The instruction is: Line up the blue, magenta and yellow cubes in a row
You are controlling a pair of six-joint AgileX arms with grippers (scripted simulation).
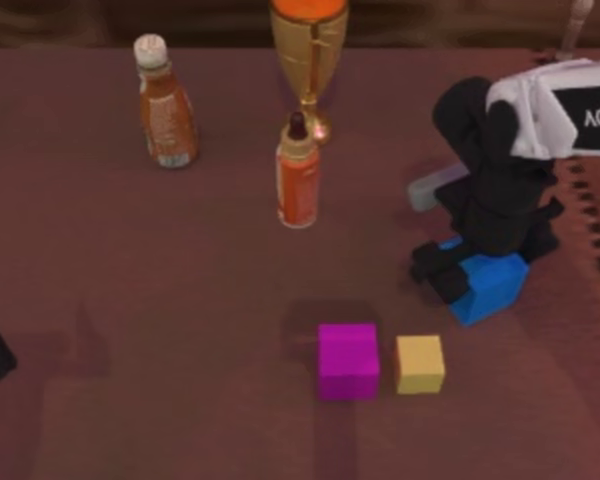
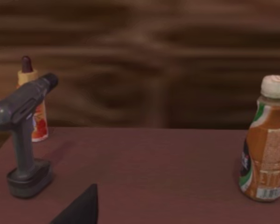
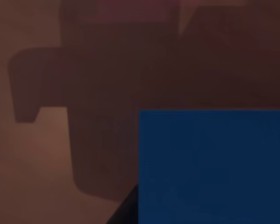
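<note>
Maroon table (image 1: pixel 180 300), overhead. My right gripper (image 1: pixel 467 268) down at 3 o'clock, right over blue cube (image 1: pixel 495 285); whether jaws are clamped on it, I cannot tell. Blue cube fills my right wrist view. Gold trophy (image 1: pixel 310 50) at 12 o'clock. Two sauce bottles: one (image 1: pixel 165 105) at 10 o'clock, one (image 1: pixel 297 175) near centre. Magenta cube (image 1: pixel 348 361) at 6 o'clock, yellow cube (image 1: pixel 420 363) just beside it. My left arm parked at 9 o'clock edge.
</note>
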